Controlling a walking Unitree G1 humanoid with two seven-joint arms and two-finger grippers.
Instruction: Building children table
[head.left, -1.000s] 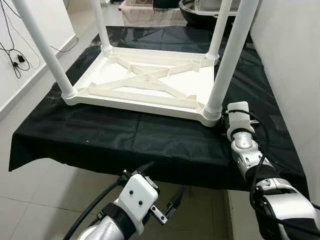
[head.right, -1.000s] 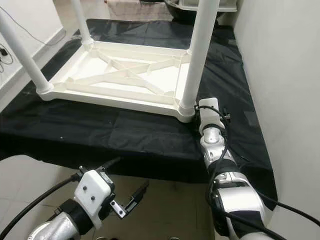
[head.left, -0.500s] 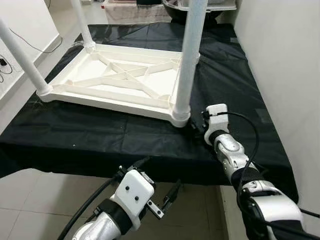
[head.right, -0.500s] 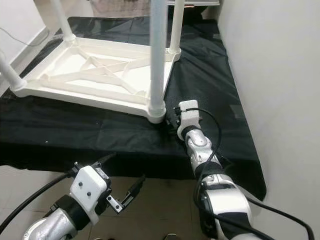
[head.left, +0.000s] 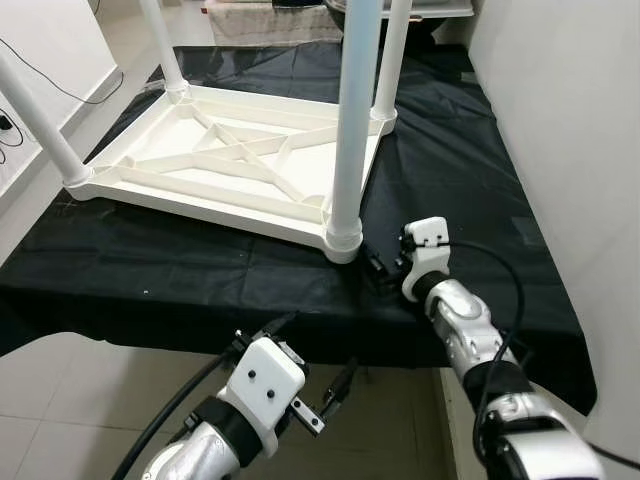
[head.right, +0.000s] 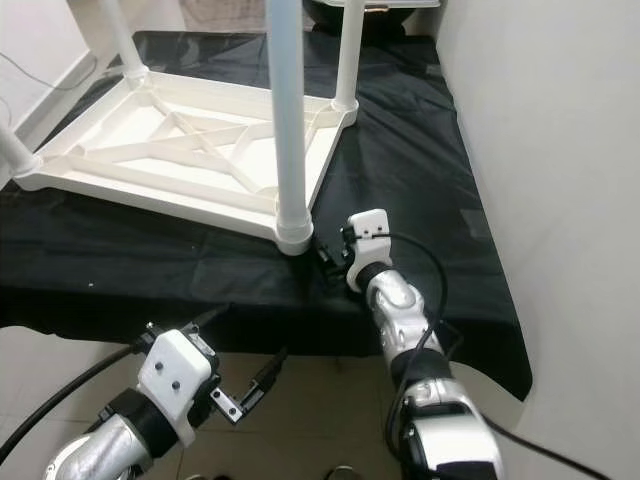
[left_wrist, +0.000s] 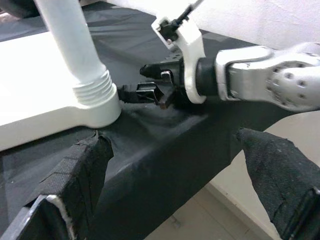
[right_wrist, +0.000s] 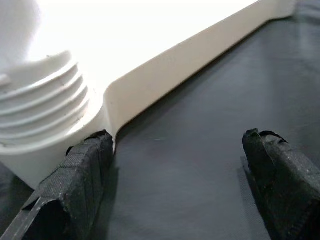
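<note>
The upturned white table (head.left: 240, 160) lies on the black cloth (head.left: 180, 270) – the right gripper (head.left: 378, 268), fingers spread and empty, sits beside its near-right leg (head.left: 352, 120) – while the left gripper (head.left: 325, 395) hangs open beyond the near edge.

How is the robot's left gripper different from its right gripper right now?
The left gripper hangs in the air beyond the edge of the black cloth, over the floor; the right gripper lies low on that cloth. The left gripper touches nothing, while one of the right gripper's fingers sits against the threaded corner socket of the upside-down white plastic children's table. Both have two long black fingers held open.
</note>
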